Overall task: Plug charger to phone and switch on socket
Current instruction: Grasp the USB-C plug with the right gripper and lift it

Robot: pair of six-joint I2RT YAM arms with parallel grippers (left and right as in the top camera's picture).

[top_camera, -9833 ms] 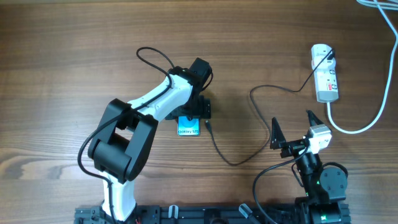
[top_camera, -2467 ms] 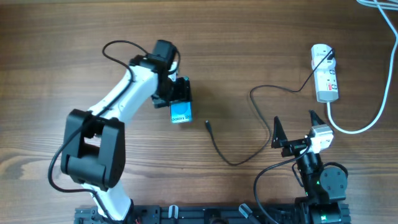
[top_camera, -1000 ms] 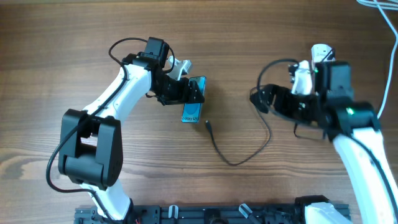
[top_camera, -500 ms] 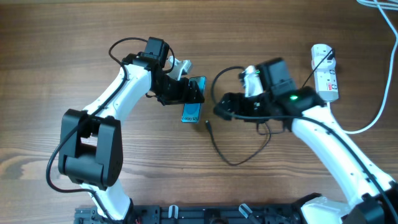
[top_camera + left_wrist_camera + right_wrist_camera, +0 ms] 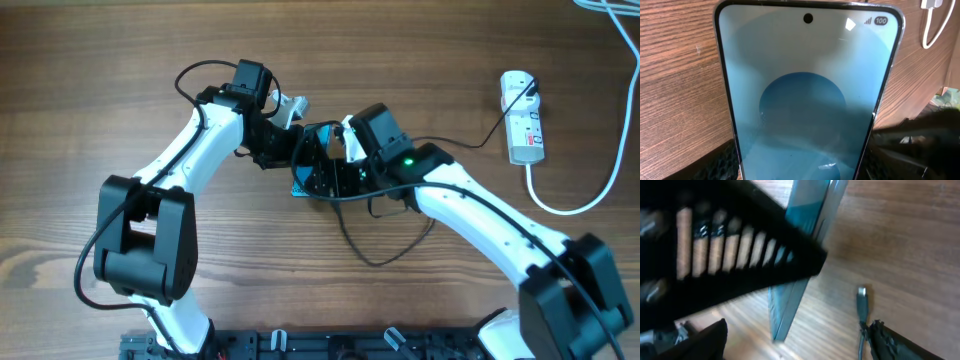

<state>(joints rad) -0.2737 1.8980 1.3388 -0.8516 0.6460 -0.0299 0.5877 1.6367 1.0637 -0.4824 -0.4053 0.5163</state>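
Note:
My left gripper (image 5: 303, 150) is shut on the phone (image 5: 304, 186) and holds it tilted on its long edge, lower end near the table. In the left wrist view the cyan screen of the phone (image 5: 805, 95) fills the frame between my fingers (image 5: 715, 165). My right gripper (image 5: 326, 182) is open right beside the phone. In the right wrist view the phone (image 5: 797, 287) shows edge-on between my open fingers (image 5: 700, 340). The charger's plug tip (image 5: 862, 300) lies on the table by the right finger. The charger's cable (image 5: 378, 258) loops to the socket (image 5: 523, 118).
The socket's thick white lead (image 5: 598, 198) curves along the right edge. The left gripper's dark finger (image 5: 715, 255) crosses the top left of the right wrist view, close above my right gripper. The wooden table (image 5: 100, 60) stretches around both arms.
My right arm has swung left from near the socket to right beside the phone, over the charger's tip. The left arm has lifted the phone off the table and tilted it.

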